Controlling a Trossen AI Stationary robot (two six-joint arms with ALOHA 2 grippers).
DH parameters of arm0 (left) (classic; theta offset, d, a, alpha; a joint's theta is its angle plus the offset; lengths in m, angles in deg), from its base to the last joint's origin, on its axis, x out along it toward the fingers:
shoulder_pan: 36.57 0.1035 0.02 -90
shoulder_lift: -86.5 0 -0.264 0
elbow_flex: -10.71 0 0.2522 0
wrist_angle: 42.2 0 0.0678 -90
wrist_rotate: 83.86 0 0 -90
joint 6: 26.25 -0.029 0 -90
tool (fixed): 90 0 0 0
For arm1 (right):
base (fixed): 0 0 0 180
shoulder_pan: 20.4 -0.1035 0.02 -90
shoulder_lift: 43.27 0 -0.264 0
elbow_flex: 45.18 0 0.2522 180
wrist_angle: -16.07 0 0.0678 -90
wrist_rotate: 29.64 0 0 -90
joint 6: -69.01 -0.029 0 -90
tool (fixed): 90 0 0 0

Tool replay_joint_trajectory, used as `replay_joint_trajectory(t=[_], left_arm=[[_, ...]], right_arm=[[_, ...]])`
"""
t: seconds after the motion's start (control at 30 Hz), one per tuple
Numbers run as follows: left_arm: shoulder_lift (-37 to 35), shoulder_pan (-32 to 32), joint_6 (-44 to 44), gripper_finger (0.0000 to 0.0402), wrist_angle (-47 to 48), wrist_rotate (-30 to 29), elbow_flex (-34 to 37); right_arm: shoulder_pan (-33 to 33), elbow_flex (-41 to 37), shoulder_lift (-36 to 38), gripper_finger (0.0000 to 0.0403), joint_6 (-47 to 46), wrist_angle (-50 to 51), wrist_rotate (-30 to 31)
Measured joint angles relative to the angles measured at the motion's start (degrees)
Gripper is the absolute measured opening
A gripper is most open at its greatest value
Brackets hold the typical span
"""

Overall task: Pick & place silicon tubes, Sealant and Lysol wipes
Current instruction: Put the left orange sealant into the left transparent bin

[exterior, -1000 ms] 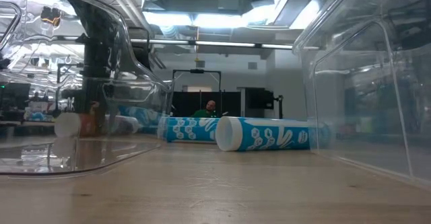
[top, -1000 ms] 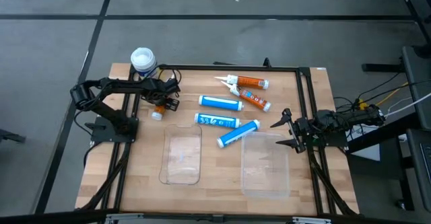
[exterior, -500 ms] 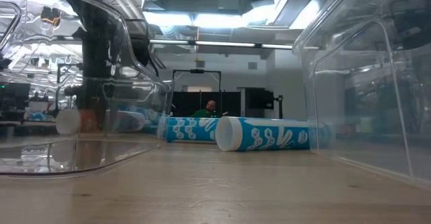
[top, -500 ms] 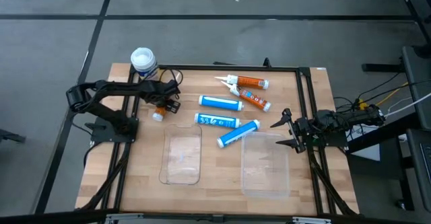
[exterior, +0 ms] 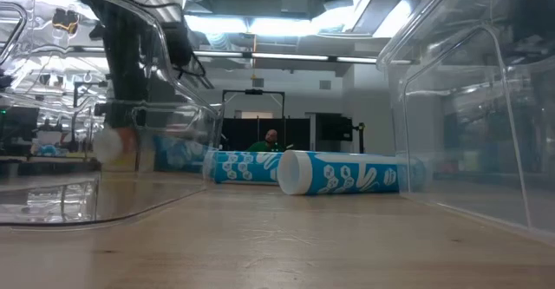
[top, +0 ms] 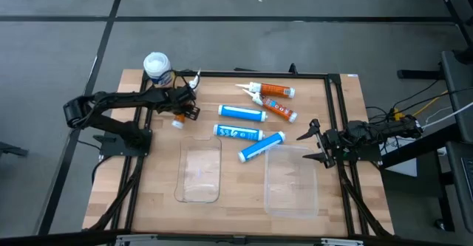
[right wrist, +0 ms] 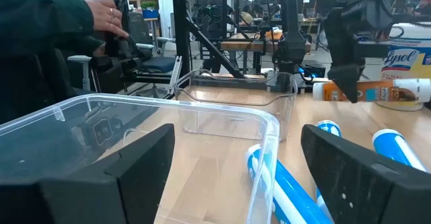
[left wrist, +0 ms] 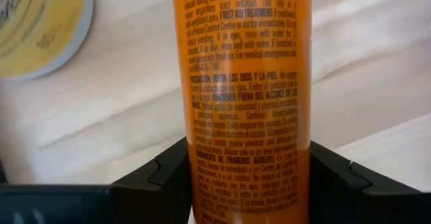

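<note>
A: Where is the wipes canister (top: 156, 66)?

B: It stands upright at the far left corner of the wooden table (top: 155, 187), a stout yellow cylinder with a round white lid. The right wrist view shows it too (right wrist: 408, 62), label facing that camera.

A: And the left gripper (top: 189, 106)?

B: Just beside the canister, on the side toward the table's middle. Its two dark fingers (left wrist: 151, 183) are clamped on a smooth orange tube (left wrist: 242, 96) covered in fine print. Seen from above, the tube (top: 177, 117) hangs out of the gripper with its white cap toward the near edge. Whether it rests on the wood or is lifted off it, I cannot tell.

A: What lies around the canister?

B: Further toward the middle, three blue tubes (top: 242, 112) lie flat with white ends. Beyond them, two orange cartridges (top: 275, 91) with white nozzles lie near the far edge. Well away from the canister, toward the near edge, sit two clear plastic bins, one narrow (top: 200, 171) and one wider (top: 292, 181). Both are glossy, with rounded corners.

A: The right gripper (top: 318, 143)?

B: It waits far across the table from the canister, at the right edge beside the wider bin, fingers (right wrist: 128, 177) spread apart and holding nothing.

A: Anything behind?

B: A person's sleeve and hand (right wrist: 111, 22) in the room beyond the table.
</note>
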Motion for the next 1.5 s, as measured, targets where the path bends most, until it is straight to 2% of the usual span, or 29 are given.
replay_joint_trajectory(t=[0.63,1.1,1.5], left_arm=[[-9.32,-0.04,-2.93,0.0201,-17.09,-1.06,-0.02],[-11.01,-2.38,-13.31,0.0201,-38.59,10.73,-0.09],[-10.99,-5.46,-13.42,0.02,-48.26,20.16,-0.11]], right_arm=[[0.0,0.0,0.0,0.0323,0.0,0.0,0.0],[0.01,0.0,0.0,0.0323,0.0,-0.01,0.0],[0.02,0.0,0.0,0.0323,0.0,0.0,0.0]])
